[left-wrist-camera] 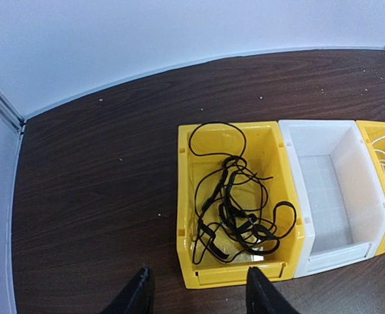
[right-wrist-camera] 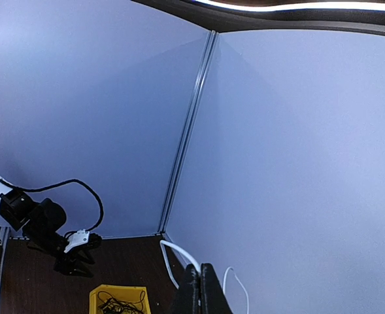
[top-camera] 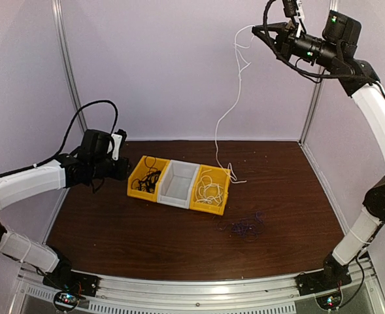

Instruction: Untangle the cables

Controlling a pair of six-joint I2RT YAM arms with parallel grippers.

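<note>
Plainly, the right gripper (right-wrist-camera: 200, 273) has its jaws pinched fully together on the white cable (top-camera: 234, 98), which leaves the closed fingers and drops in one long slack line far beneath them. The arm stands high, probably so that the cord's own weight draws it straight and out of its loops. Far below those jaws the cable's lower end lies coiled in the right yellow bin (top-camera: 206, 208), with a short stretch on the table (top-camera: 146, 242) just beside the bin. The left gripper (left-wrist-camera: 199, 297) is partly open with nothing between its fingers (left-wrist-camera: 138, 296), and it hovers low. Just ahead of its jaws sits the left yellow bin (left-wrist-camera: 184, 216), holding the black cable (left-wrist-camera: 234, 209) in a loose knot, so this hand looks placed to reach in or to steady the row. Beyond that bin the white bin (left-wrist-camera: 323, 190) stands touching it, with no cable in it. A dark purplish cable (top-camera: 244, 227) lies bunched on the bare wood, well apart from both grippers. For room, the right jaws sit well out from the back wall (top-camera: 166, 65) and the corner post (top-camera: 313, 98), near the top of the view, so little height seems left for pulling. The left jaws have open tabletop to either side, but the bin's near rim lies right in front of them.
</note>
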